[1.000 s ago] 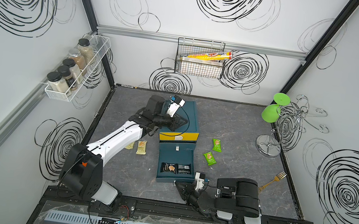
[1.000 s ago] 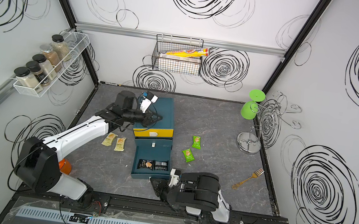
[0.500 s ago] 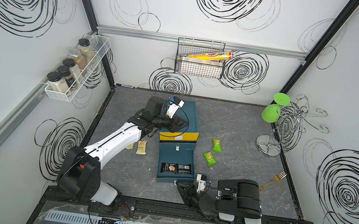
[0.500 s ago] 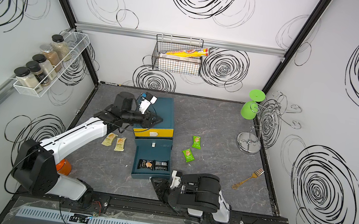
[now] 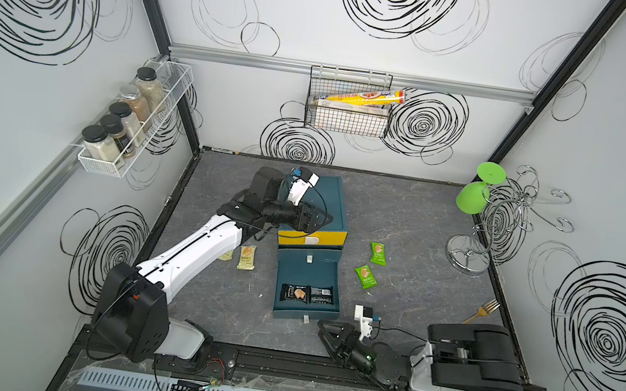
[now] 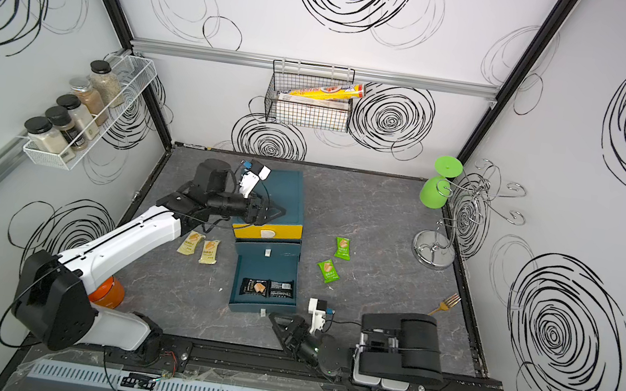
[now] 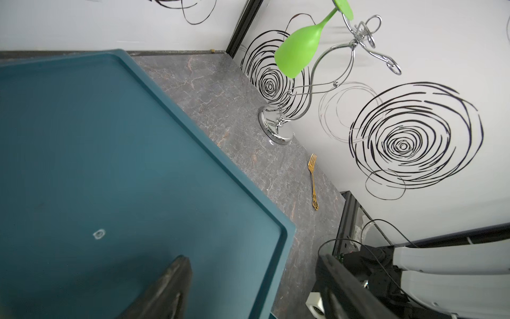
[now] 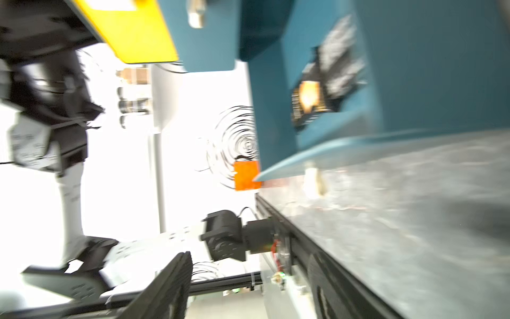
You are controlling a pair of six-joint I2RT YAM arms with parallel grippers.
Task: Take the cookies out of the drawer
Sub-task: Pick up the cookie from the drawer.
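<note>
On the grey marbled tabletop [image 5: 424, 230] stands a teal plastic cabinet [image 5: 334, 195] with a yellow upper drawer front [image 5: 311, 240]. Its lower teal drawer [image 5: 306, 273] is pulled out. Inside this drawer lie two black wrapped cookie packets [image 5: 293, 292], side by side near the front wall. Two bright green packets [image 5: 365, 276] lie on the table at the right arm's side of the drawer. Two pale beige packets [image 6: 209, 250] lie at the left arm's side. I judge that four are out and only the black pair is left.

The left gripper [image 5: 322, 220] hovers over the cabinet top, its jaws released and nothing between them. The right gripper [image 5: 326, 331] is low near the drawer's front corner, also released and empty. The next move probably calls for one gripper to descend beside the drawer and pinch a green packet by its edge, because it lies flat.

On the back wall a black wire basket [image 5: 345, 125] holds a long yellow tube-shaped box [image 5: 364, 97]. A white wire rack [image 5: 127, 160] holds five spice jars [image 5: 120, 121].
</note>
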